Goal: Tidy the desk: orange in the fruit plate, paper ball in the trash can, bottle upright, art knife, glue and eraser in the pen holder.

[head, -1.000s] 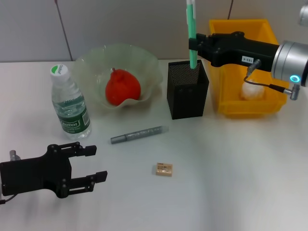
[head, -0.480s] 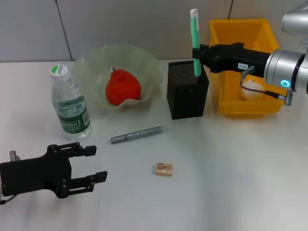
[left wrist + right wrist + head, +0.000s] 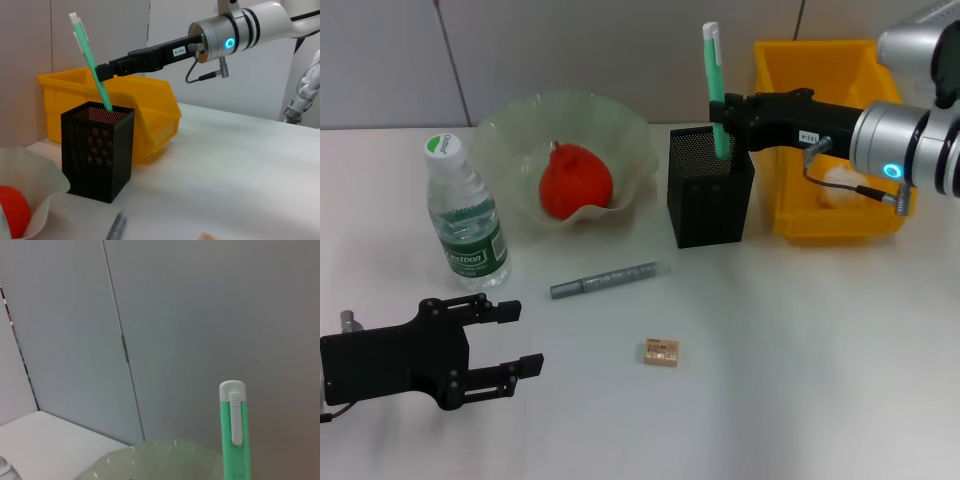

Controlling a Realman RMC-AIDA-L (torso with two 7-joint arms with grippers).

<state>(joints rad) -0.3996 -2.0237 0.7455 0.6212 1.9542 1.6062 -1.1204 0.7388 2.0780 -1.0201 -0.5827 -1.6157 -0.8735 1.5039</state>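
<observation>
- Head view: your right gripper (image 3: 727, 112) is clenched on the green art knife (image 3: 715, 88), whose lower end already dips into the pen holder (image 3: 710, 187).
- You're mid-drop; next, let go and lift clear.
- The glue (image 3: 608, 279) and eraser (image 3: 661, 351) lie on the desk (image 3: 800, 360).
- Your left gripper (image 3: 495, 345) rests parked, jaws apart.

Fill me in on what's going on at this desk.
The right gripper holds a green art knife with its lower end inside the black pen holder. The orange sits in the fruit plate, the paper ball lies in the trash can, and the bottle stands upright. A grey glue stick and the eraser lie on the table. The left gripper rests open, near the table's front edge.
</observation>
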